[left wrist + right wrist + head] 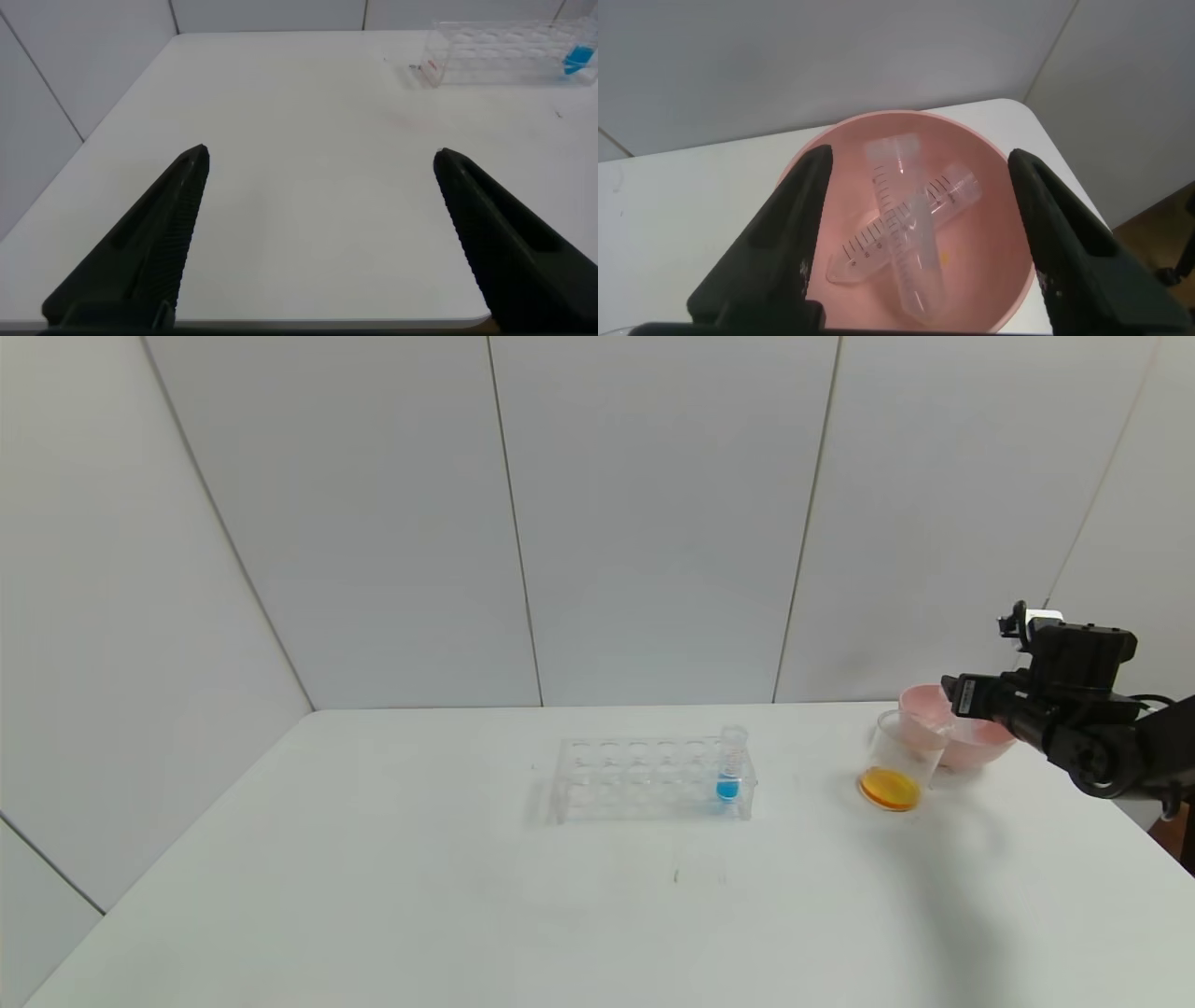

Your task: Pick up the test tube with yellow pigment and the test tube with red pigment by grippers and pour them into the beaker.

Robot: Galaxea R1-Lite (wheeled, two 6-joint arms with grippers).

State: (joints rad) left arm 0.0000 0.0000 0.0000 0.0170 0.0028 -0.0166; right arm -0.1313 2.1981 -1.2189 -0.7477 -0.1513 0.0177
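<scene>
Two clear graduated test tubes lie crossed in the pink bowl (994, 271), one (889, 173) on top of the other (960, 191). Neither holds any colour, so I cannot tell which carried yellow pigment and which red. My right gripper (920, 152) hangs open just above the bowl, its fingers (785, 233) apart on either side of the tubes and touching neither. In the head view this gripper (957, 695) is at the far right. The beaker (904, 747) stands next to the bowl (980, 747) with orange liquid (890, 789) at its bottom. My left gripper (320, 151) is open over bare table.
A clear tube rack (644, 779) stands mid-table with one blue-liquid tube (729, 770) at its right end; the left wrist view shows the rack (505, 51) too. The bowl sits close to the table's right edge. White wall panels stand behind.
</scene>
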